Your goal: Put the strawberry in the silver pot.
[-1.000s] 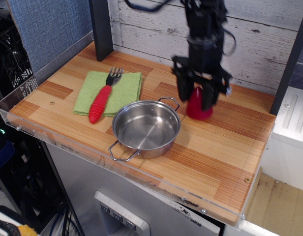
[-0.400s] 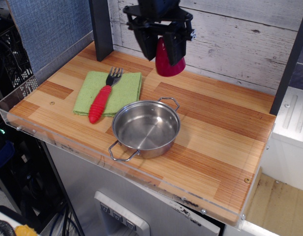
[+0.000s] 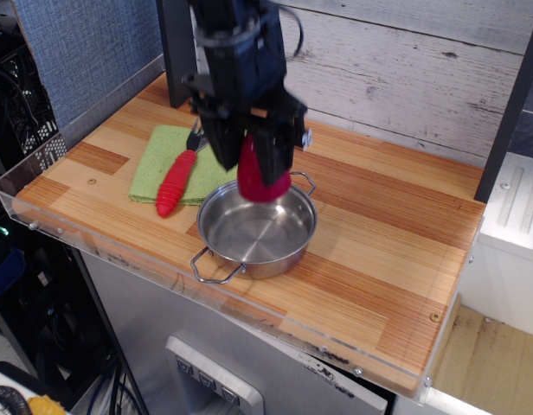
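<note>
So the strawberry (image 3: 263, 177) is up in the air, wide end down, pinched between the two black fingers of the gripper (image 3: 252, 162), and it's hanging right over the far side of the silver pot (image 3: 254, 229), looks like it's above the rim and not touching the bottom. The pot sits on the wooden tabletop (image 3: 379, 251) with one loop handle pointing toward the front edge and the other toward the back wall. Just left of it there's a green cloth (image 3: 167, 156) with a red-handled fork (image 3: 180, 173) lying on top, partly hidden behind the arm.
</note>
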Robot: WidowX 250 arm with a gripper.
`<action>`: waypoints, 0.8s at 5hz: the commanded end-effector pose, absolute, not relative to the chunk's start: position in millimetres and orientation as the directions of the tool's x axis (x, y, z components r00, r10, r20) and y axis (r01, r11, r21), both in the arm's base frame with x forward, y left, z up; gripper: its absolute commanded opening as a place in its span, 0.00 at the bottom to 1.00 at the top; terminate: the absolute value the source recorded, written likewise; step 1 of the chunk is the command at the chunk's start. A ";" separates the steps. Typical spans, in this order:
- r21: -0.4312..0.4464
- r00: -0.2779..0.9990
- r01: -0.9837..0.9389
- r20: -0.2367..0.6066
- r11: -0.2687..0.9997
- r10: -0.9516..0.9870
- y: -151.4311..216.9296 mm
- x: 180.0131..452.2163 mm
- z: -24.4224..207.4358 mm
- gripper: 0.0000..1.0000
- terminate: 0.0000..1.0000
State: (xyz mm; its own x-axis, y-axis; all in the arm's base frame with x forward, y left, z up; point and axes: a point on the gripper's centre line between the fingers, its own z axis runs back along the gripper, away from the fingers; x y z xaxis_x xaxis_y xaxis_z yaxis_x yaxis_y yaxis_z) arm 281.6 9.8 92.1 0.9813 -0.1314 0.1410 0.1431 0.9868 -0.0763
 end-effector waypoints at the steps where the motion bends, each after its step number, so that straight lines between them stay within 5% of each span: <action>1: 0.014 0.990 0.114 0.085 0.993 -0.115 10.3 285.7 57.4 0.00 0.00; 3: 0.025 0.996 0.084 -0.008 0.996 -0.083 20.5 279.1 16.8 0.00 0.00; 4: 0.015 0.996 0.085 -0.016 0.996 -0.084 25.7 277.6 20.8 1.00 0.00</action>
